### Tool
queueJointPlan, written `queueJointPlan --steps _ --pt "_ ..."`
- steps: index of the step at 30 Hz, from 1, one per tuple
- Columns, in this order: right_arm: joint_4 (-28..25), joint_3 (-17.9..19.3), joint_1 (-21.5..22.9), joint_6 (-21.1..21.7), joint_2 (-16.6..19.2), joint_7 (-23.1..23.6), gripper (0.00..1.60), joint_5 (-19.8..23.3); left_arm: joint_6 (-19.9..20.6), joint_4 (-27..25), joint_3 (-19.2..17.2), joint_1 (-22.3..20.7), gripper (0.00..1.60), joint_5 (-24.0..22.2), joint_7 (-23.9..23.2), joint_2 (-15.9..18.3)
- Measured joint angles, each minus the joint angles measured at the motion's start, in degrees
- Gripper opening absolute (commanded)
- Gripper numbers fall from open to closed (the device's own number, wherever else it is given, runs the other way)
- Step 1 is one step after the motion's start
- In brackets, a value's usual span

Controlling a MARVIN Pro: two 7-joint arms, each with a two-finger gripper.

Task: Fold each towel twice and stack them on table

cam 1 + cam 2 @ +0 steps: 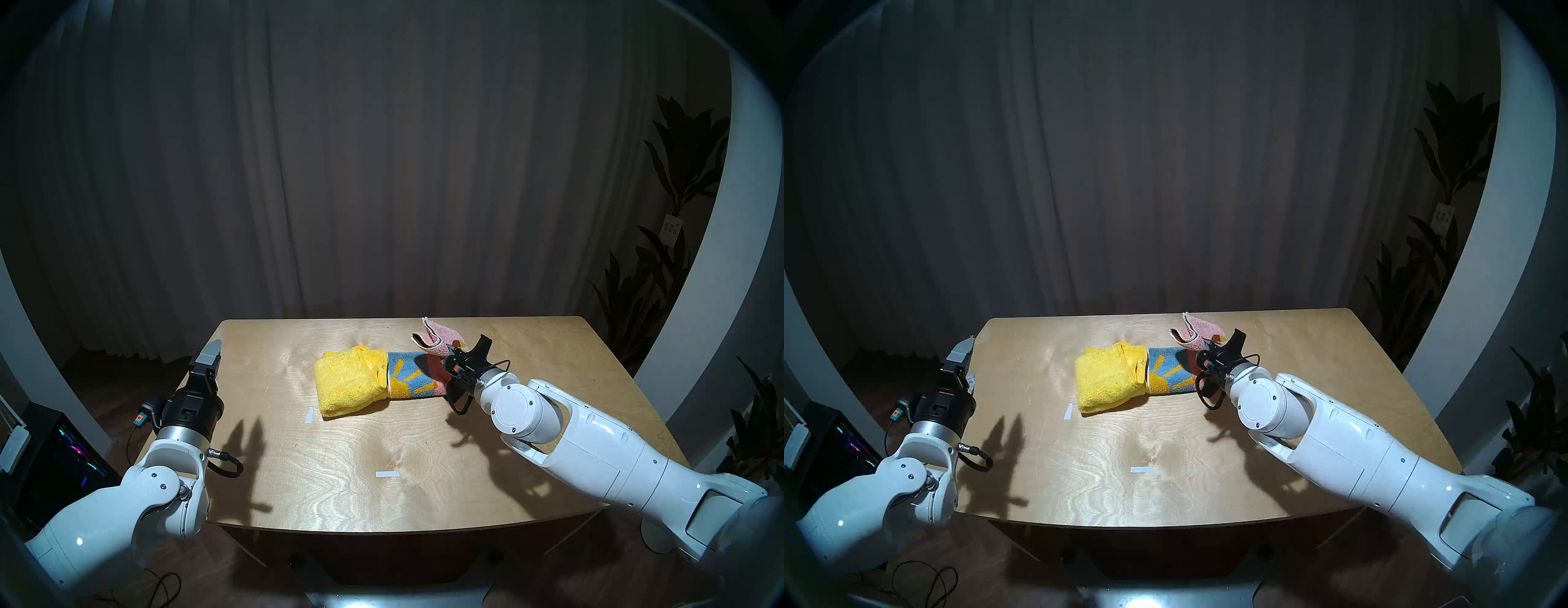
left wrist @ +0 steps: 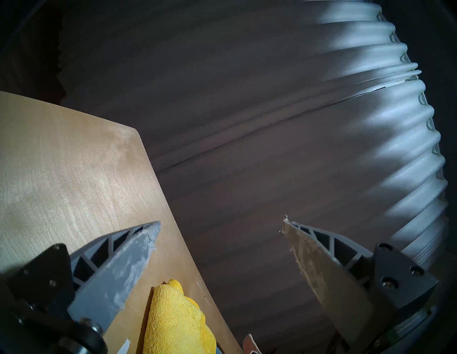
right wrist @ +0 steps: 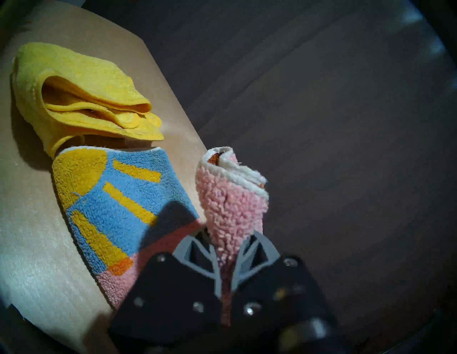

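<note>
Nearest you, the two white arms reach in over the near edge of the plywood table (image 1: 339, 488), and two small white tape marks (image 1: 387, 474) lie on the bare wood in front of the towels. Your left gripper (image 1: 211, 361) hangs at the table's left edge, level and pointing away from you, its grey fingers (image 2: 128, 267) spread wide with nothing between them; in its wrist view one finger stands over the wood and the other over the dark curtain past the edge. Further in, near the middle of the table, you find the yellow towel (image 1: 345, 384) lying folded in a thick bundle, its layered open edges turned toward the patterned towel (image 1: 409, 375). That one lies just to the right of the yellow one and touches it; the flat part shows a blue band with an orange-yellow sun and rays. Your right gripper (image 3: 223, 257) is clenched on a pink corner of this patterned towel, the cloth pinched between the two grey fingers and standing up from them in a loose roll with a white hem at its tip. In the head views that lifted pink flap rises above the table behind the wrist. Beyond the table's far edge hangs a dark pleated curtain (image 1: 339, 170), with leafy plants (image 1: 679, 191) at the right.
</note>
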Motion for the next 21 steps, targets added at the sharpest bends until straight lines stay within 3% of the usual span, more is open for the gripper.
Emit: queueJointPlan --steps 12,21 --pt "1.29 -4.34 2.73 -1.72 -1.86 4.32 0.0 -3.04 -1.09 -0.69 -1.27 2.38 1.6 -0.5 -1.42 -1.08" --pt "5.02 -6.51 2.81 -1.88 -3.36 3.28 0.0 -5.0 -1.03 -0.69 -1.83 3.14 1.6 -1.38 -2.13 -1.62"
